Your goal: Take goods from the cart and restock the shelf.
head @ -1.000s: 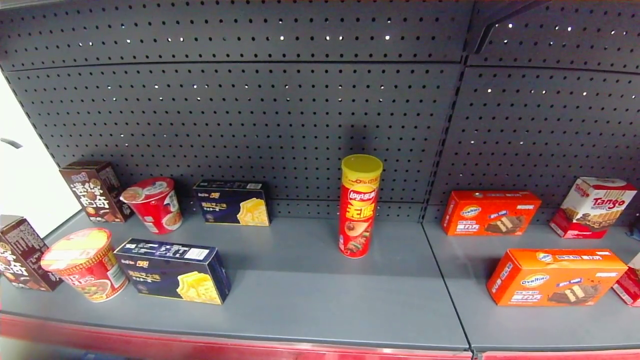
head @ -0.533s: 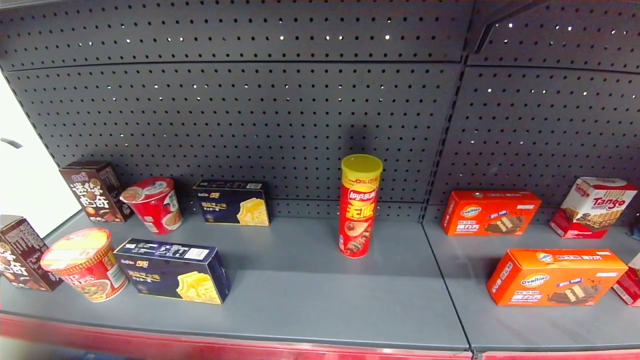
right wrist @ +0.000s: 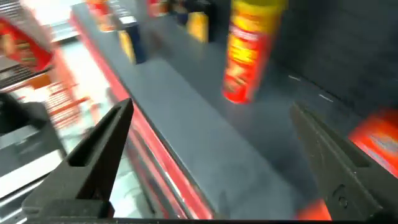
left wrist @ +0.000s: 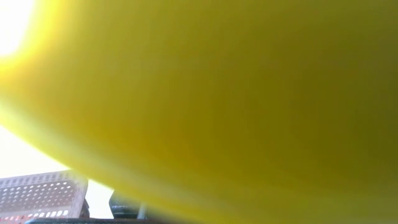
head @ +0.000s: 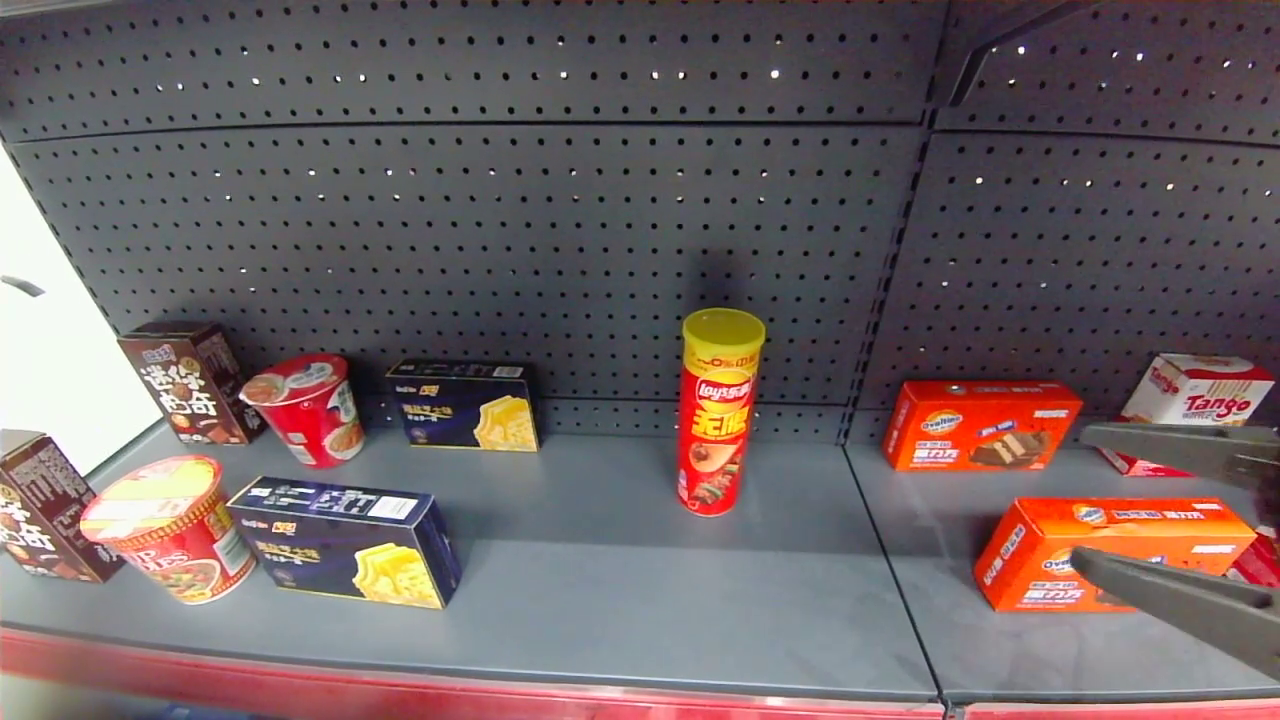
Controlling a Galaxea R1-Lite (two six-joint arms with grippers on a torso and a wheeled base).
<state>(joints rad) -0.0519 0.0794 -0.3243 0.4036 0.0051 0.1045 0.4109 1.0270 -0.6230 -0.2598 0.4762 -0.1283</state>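
Shelf (head: 620, 590): a grey deck with a dark pegboard back (head: 500, 230) and a red strip (head: 400, 690) along its front edge; goods stand in two loose rows.
Chips can (head: 718, 415): upright near the middle of the shelf, close to the pegboard, red with a yellow lid, apart from everything else. The right wrist view (right wrist: 249, 53) looks at it across the deck.
Right gripper (head: 1080, 497): at the right end of the shelf, in front of the orange boxes, with its jaws spread wide and nothing between them. From its own wrist (right wrist: 211, 109) both fingers frame bare deck.
Front orange box (head: 1100, 550): lying flat, partly behind the lower finger.
Rear orange box (head: 980, 425): lying flat against the pegboard, behind the front one.
White-and-red wafer box (head: 1195, 395): at the back right, partly behind the upper finger.
Dark blue boxes: one at the back (head: 465, 405), one nearer the front edge (head: 345, 540), both left of the can.
Red noodle cups: the rear one (head: 305, 405) tilted, the front one (head: 170, 525) just beside the front blue box.
Brown boxes: rear (head: 190, 380) and front (head: 40, 505), at the far left end.
Left gripper: I cannot tell its state; a yellow surface (left wrist: 217, 93) sits right up against that wrist's camera.
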